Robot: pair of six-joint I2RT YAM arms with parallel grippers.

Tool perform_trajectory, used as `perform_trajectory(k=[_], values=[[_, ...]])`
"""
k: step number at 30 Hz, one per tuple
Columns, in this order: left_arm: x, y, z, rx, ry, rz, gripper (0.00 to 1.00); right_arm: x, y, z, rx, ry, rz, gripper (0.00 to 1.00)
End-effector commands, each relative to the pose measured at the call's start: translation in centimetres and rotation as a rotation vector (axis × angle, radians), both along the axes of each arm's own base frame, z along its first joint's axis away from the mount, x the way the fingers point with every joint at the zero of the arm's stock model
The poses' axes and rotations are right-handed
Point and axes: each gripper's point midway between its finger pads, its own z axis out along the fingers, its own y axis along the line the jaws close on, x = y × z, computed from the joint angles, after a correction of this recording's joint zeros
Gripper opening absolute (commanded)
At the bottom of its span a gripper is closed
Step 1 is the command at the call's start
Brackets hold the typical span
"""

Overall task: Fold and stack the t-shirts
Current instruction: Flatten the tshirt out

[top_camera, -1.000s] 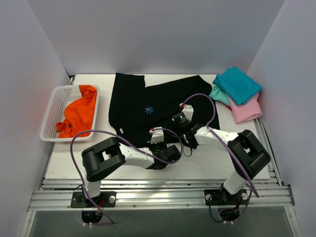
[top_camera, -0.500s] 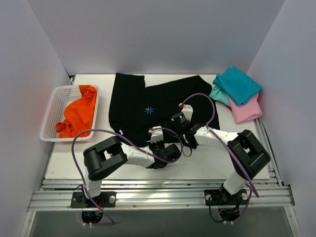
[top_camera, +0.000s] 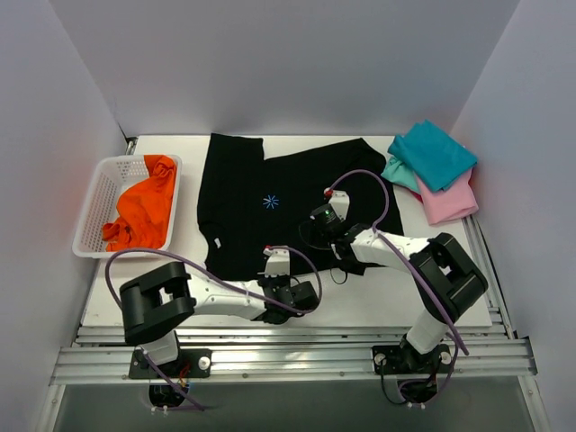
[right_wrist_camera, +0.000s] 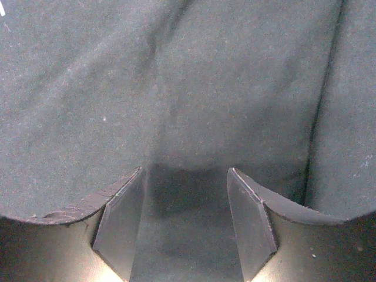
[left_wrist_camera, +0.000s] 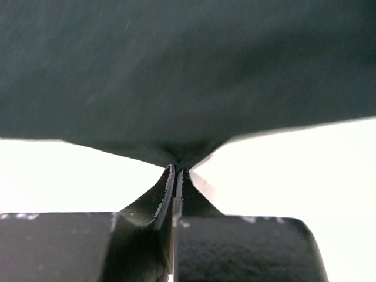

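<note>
While left end effector [left_wrist_camera: 176, 171] pinches black t-shirt [top_camera: 238, 180] (starburst logo [top_camera: 270, 202]), right end effector [right_wrist_camera: 185, 173] gapes.

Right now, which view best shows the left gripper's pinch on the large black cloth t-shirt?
Left wrist: the left gripper is shut on the edge of the black t-shirt, close up. Top external shows its position at the near hem; right wrist, just cloth.

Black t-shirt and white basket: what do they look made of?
The black t-shirt: soft knit cloth, likely cotton; matte, lint-flecked, and it puckers where the left gripper pinches its edge. The basket: rigid white plastic by the look, with moulded mesh walls that hold their shape.
</note>
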Motion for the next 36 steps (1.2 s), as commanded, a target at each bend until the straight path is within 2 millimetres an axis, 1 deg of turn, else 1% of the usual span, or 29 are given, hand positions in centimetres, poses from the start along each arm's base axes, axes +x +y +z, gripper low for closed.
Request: perform_trajectory(k=[1, 5, 6, 7, 9, 11, 12, 13, 15, 16, 17, 18, 19, 21, 22, 23, 24, 25, 26, 27, 28, 34, 35, 36], values=[[-3.1, 3.5, 0.5, 0.044, 0.092, 0.015, 0.02, 0.6, 0.3, 0.9, -0.005, -0.019, -0.013, 0.53], [-4.4, 4.4, 0.9, 0.047, 0.110, 0.020, 0.02, 0.6, 0.3, 1.1, -0.002, -0.022, -0.011, 0.53], [-4.8, 4.4, 1.0, 0.038, 0.109, 0.022, 0.02, 0.5, 0.3, 1.0, -0.003, -0.019, -0.010, 0.53], [-5.0, 4.7, 1.2, 0.055, 0.112, 0.022, 0.02, 0.5, 0.4, 1.0, -0.003, -0.019, -0.008, 0.53], [-5.4, 4.6, 1.5, 0.053, 0.111, 0.028, 0.02, 0.5, 0.4, 1.0, 0.000, -0.019, -0.006, 0.53], [-6.0, 5.0, 1.7, 0.084, 0.117, 0.019, 0.02, 0.5, 0.4, 1.0, -0.002, -0.019, -0.007, 0.53], [-6.2, 4.8, 2.0, 0.069, 0.115, 0.028, 0.02, 0.5, 0.4, 1.0, -0.003, -0.019, -0.008, 0.53], [-6.5, 5.3, 2.3, 0.092, 0.119, 0.027, 0.02, 0.4, 0.3, 1.0, -0.005, -0.016, -0.006, 0.53], [-7.4, 5.0, 2.7, 0.081, 0.136, 0.016, 0.02, 0.5, 0.3, 1.1, -0.004, -0.019, -0.007, 0.53], [-7.7, 5.3, 3.0, 0.089, 0.146, 0.010, 0.02, 0.5, 0.3, 1.1, -0.004, -0.019, -0.007, 0.53], [-8.4, 5.2, 3.2, 0.087, 0.169, -0.003, 0.02, 0.4, 0.4, 1.2, -0.002, -0.020, -0.004, 0.53], [-8.8, 4.9, 3.7, 0.070, 0.175, -0.005, 0.02, 0.5, 0.4, 1.1, -0.004, -0.019, -0.005, 0.53], [-9.3, 5.4, 4.4, 0.086, 0.183, -0.011, 0.02, 0.4, 0.4, 1.1, -0.004, -0.018, -0.006, 0.53], [-10.4, 5.4, 5.3, 0.077, 0.189, -0.021, 0.02, 0.4, 0.3, 1.2, -0.005, -0.020, -0.006, 0.53], [-10.8, 6.1, 6.2, 0.099, 0.194, -0.022, 0.02, 0.5, 0.3, 1.3, -0.003, -0.022, -0.006, 0.53], [-11.2, 6.6, 6.7, 0.106, 0.198, -0.019, 0.02, 0.4, 0.3, 1.3, -0.001, -0.023, -0.007, 0.53], [-12.1, 6.6, 7.0, 0.098, 0.201, -0.024, 0.02, 0.5, 0.4, 1.5, 0.000, -0.026, -0.006, 0.53], [-12.5, 7.6, 7.7, 0.124, 0.205, -0.022, 0.02, 0.5, 0.4, 1.5, -0.001, -0.025, -0.004, 0.53], [-12.9, 8.1, 8.0, 0.132, 0.208, -0.020, 0.02, 0.5, 0.4, 1.6, 0.001, -0.027, -0.004, 0.53], [-13.7, 8.3, 8.2, 0.123, 0.219, -0.020, 0.02, 0.4, 0.4, 1.6, 0.003, -0.026, -0.002, 0.53], [-14.0, 9.1, 8.5, 0.132, 0.227, -0.018, 0.02, 0.5, 0.4, 1.6, 0.004, -0.027, -0.002, 0.53], [-16.7, 11.0, 8.8, 0.141, 0.275, -0.020, 0.02, 0.4, 0.5, 1.8, 0.009, -0.027, 0.003, 0.53], [-17.0, 11.2, 8.8, 0.144, 0.277, -0.017, 0.07, 0.4, 0.5, 1.9, 0.010, -0.028, 0.003, 0.53], [-17.3, 11.6, 8.8, 0.148, 0.274, -0.004, 0.18, 0.4, 0.5, 1.9, 0.009, -0.027, 0.003, 0.53]])
